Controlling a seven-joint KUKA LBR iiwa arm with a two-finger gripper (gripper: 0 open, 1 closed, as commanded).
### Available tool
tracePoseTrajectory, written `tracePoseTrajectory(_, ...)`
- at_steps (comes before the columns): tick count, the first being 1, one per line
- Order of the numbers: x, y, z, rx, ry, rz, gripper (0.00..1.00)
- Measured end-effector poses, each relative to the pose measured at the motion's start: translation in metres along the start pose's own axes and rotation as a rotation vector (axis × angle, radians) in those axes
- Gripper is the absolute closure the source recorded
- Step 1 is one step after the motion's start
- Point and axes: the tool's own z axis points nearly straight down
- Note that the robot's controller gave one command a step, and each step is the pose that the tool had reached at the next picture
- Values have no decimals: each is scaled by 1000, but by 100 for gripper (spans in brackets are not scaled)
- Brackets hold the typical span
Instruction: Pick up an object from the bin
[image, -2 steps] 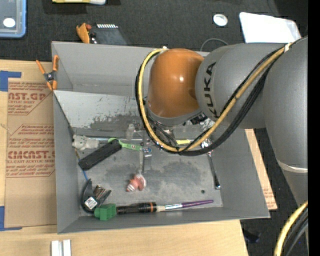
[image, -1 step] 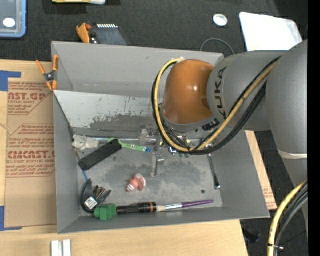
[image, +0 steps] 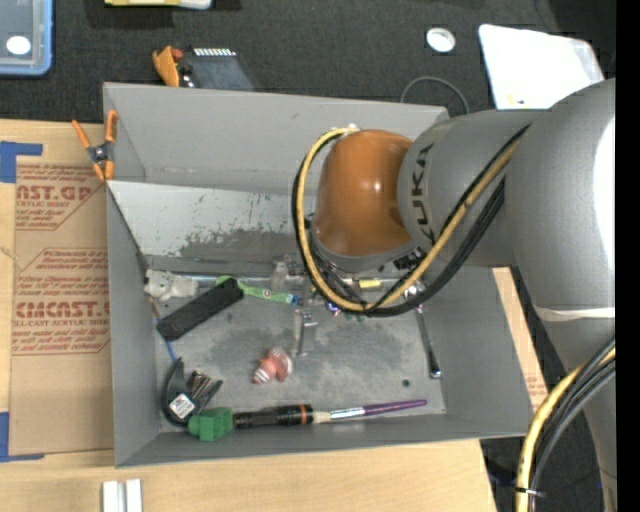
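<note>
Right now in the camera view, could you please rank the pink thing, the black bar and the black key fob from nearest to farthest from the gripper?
From the gripper:
1. Pink thing, just below-left, mid-floor.
2. Black bar, farther left, lying slanted.
3. Black key fob, front-left corner.

Shining evenly from above; glinting on orange cover (image: 362, 185); casting soft shadow beneath arm (image: 540, 180) onto bin floor (image: 385, 350).

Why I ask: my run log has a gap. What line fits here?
claw: over grey metal bin centre; nearest: small pink rounded object; grasp: unclear
</note>
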Motion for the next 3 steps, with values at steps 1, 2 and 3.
tracePoseTrajectory(1, 17, 24, -20, -1, 4, -169, 0)
tracePoseTrajectory(2, 1, 32, -2, -3, -3, -232, 0)
tracePoseTrajectory(3, -2, 52, 22, -3, 0, 3, 0)
